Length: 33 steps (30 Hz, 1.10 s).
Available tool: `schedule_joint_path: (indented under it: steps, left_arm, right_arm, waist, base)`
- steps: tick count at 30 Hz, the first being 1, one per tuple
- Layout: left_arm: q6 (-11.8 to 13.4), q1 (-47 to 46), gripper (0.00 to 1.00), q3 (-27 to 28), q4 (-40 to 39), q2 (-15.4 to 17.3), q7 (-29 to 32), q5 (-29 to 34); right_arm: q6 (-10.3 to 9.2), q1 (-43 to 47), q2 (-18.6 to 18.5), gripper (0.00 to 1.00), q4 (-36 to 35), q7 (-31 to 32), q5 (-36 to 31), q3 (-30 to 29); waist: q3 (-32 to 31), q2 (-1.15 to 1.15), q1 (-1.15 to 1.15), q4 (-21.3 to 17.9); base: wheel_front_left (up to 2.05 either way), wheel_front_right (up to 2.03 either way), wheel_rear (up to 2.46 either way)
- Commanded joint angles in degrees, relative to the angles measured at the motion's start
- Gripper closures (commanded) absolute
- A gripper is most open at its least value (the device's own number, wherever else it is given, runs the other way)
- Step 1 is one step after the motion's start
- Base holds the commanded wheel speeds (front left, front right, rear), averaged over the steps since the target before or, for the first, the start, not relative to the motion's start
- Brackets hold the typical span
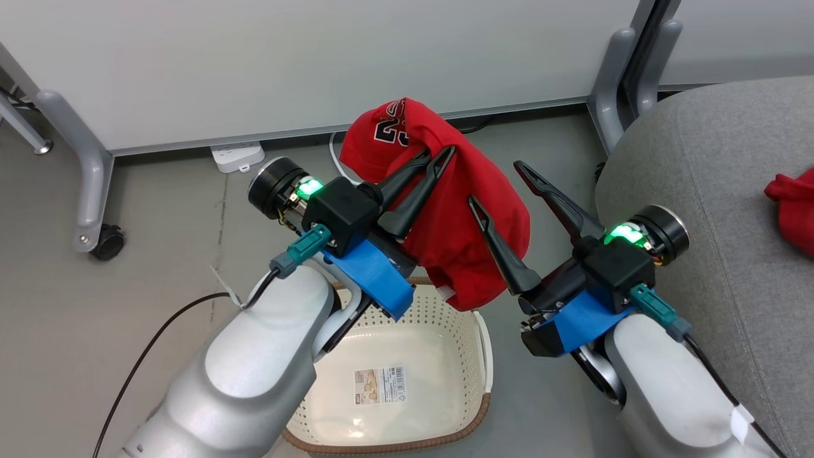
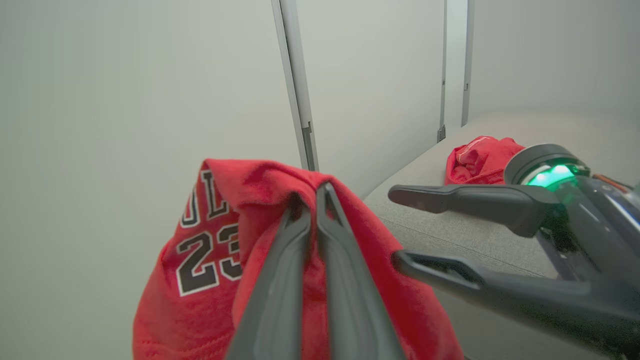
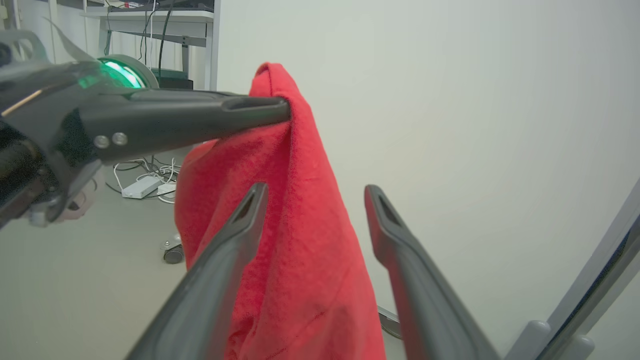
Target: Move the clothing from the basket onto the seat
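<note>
In the head view, the left gripper point(image 1: 440, 152) was pinched tight on a red garment point(image 1: 458, 216) hanging above the basket point(image 1: 484, 356), which had a paper label point(image 1: 380, 386) on its bottom. The right gripper point(image 1: 496, 183) stood wide beside the cloth. A second red garment point(image 1: 792, 207) lay on the grey seat point(image 1: 699, 191).

The left wrist view showed the number 23 plainly on the held cloth.

The right wrist view showed the cloth draping behind the spread fingers, and a power strip point(image 3: 142, 187) on the floor.
</note>
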Motion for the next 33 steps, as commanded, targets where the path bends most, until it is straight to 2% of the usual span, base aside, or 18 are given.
schedule_joint_path:
  steps: [1, 15, 16, 17, 33]
  left_arm:
    - [0.03, -0.69, 1.0, -0.12, -0.29, -0.23, -0.18, 0.41]
    - [-0.36, -0.62, 1.0, -0.34, -1.29, -1.49, -0.18, 1.4]
    - [-0.38, -0.57, 1.0, -0.28, -1.33, -1.52, -0.18, 1.46]
    - [-0.42, -0.48, 1.0, -0.25, -1.35, -1.56, -0.18, 1.51]
    - [-0.77, 0.3, 1.0, 0.28, -0.64, -1.74, -0.18, 1.9]
  right_arm:
    - [-0.05, -2.42, -0.19, 0.0, 1.89, -0.04, -0.41, 1.19]
    - [-0.06, -10.04, 0.85, 0.0, 16.84, -0.04, -0.75, 5.23]
    - [-0.06, -10.21, 1.04, 0.31, 17.66, -0.04, -0.27, 5.49]
    - [-0.06, -10.32, 1.22, 1.0, 18.7, -0.03, 0.37, 5.89]
    - [-0.06, -10.99, 0.98, 1.0, 19.11, -0.04, 3.24, 7.04]
  waist:
    - [0.39, 0.0, 0.0, 0.3]
    - [1.77, 0.0, 0.0, 1.71]
    - [1.77, 0.0, 0.0, 1.72]
    - [1.77, 0.0, 0.0, 1.74]
    - [1.57, 0.0, 0.0, 1.4]
  base:
    - [0.0, 0.0, 0.0]
    - [0.0, 0.0, 0.0]
    - [0.0, 0.0, 0.0]
    - [0.0, 0.0, 0.0]
    - [0.0, 0.0, 0.0]
